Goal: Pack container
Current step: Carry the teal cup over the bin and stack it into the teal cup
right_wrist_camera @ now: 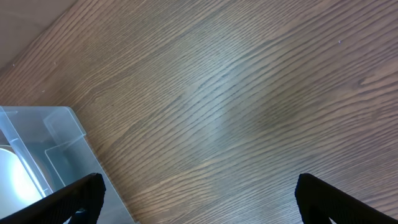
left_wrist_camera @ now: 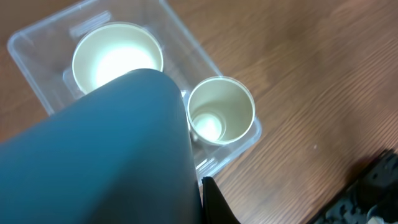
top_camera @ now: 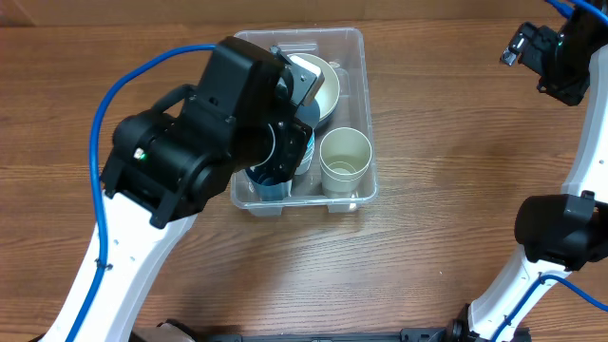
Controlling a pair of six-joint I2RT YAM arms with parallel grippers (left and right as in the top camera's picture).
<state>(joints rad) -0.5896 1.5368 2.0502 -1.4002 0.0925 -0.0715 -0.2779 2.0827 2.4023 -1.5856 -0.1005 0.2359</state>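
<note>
We judge clear rectangular plastic container (top_camera: 364,85) light, flexible, slippery; hold its rim. Left gripper (top_camera: 275,157) pinches teal cup (left_wrist_camera: 99,162) above container; right gripper (right_wrist_camera: 199,196) wide, empty.

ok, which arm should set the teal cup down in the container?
Left. The left gripper is shut on the teal cup over the container; the right gripper hangs open over the table, beside the container.
</note>
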